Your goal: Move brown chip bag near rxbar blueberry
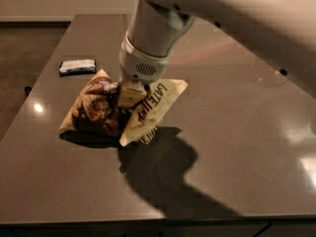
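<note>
Camera view: gripper (131,96) pinches crumpled brown chip bag (95,110).

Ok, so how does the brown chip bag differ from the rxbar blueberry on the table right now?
The brown chip bag is far bigger than the rxbar blueberry. The bag is crumpled and folded upward in the middle; the bar lies flat. The gripper is down on the bag's middle, fingers pinching it; the bar, farther back left, is untouched. Only the bar rests on the dark table.

White rounded arm (163,19), vented wrist collar (143,67), cream pincer (131,94) at brown chip bag (96,111).
</note>
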Tool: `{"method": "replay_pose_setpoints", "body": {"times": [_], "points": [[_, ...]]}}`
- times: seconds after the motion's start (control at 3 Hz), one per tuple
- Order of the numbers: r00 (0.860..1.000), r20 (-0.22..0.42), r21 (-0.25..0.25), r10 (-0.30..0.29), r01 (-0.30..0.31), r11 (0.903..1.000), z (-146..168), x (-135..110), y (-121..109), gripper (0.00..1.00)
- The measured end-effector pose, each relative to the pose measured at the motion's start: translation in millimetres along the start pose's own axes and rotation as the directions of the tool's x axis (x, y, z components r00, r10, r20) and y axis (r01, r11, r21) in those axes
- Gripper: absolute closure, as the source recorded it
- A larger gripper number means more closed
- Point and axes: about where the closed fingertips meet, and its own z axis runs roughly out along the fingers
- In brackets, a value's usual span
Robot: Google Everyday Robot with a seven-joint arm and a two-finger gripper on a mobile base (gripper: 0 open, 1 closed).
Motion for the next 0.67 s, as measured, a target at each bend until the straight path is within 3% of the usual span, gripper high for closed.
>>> {"method": "replay_pose_setpoints", "body": {"times": [0.33, 0.67], "points": [[0.999, 0.042, -0.007, -0.016, 0.016, 0.9998, -0.4, -32.3, -34.0, 1.0], [0.998, 0.057, -0.004, -0.019, 0.02, 0.9998, 3.6, -48.1, -62.8, 1.0]]}}
